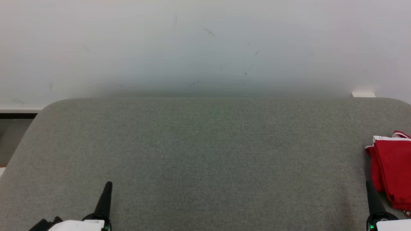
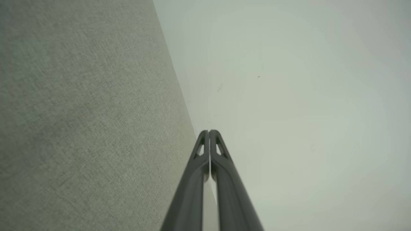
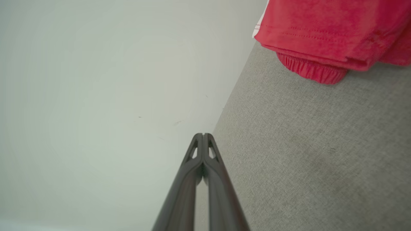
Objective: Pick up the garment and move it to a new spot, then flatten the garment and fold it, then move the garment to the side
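Left jaws: pressed together, holding nothing, at the near left.
Surface: grey fabric, backed by a pale wall.
Right jaws: pressed together, holding nothing, at the near right.
Garment: red with white trim, folded, lying at the far right edge just beside those jaws.

Red garment w/ white trim, grey fabric surface.
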{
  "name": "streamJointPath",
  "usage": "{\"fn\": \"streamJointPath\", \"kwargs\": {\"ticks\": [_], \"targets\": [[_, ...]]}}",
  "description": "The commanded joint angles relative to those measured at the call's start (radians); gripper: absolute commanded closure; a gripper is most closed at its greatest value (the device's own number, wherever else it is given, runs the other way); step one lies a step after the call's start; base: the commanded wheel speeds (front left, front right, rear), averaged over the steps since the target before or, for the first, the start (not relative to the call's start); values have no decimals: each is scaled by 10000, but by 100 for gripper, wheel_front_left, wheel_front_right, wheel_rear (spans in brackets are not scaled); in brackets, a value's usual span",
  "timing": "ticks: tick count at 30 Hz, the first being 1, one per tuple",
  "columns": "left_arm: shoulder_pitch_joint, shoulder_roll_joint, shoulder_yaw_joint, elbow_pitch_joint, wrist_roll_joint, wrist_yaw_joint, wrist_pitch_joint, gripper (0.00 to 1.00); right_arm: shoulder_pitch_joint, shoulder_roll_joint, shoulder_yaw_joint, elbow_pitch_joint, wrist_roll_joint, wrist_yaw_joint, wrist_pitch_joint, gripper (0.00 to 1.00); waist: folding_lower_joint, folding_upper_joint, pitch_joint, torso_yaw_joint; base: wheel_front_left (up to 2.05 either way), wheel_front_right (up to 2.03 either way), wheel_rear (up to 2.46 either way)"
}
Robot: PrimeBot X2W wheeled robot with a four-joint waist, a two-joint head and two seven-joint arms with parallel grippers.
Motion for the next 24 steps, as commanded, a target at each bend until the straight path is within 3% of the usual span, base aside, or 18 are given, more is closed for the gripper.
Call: {"fn": "streamJointPath", "kwargs": {"ticks": [1, 24], "targets": [[-207, 74, 82, -70, -230, -62, 60, 100, -234, -113, -50, -29, 255, -18, 68, 100, -1, 0, 7, -1, 0, 0, 0], [-425, 90, 393, -51, -1854, -188, 501, 100, -523, -120, -90, 32, 1997, -21, 497, 100, -1, 0, 112, -8, 0, 0, 0]]}}
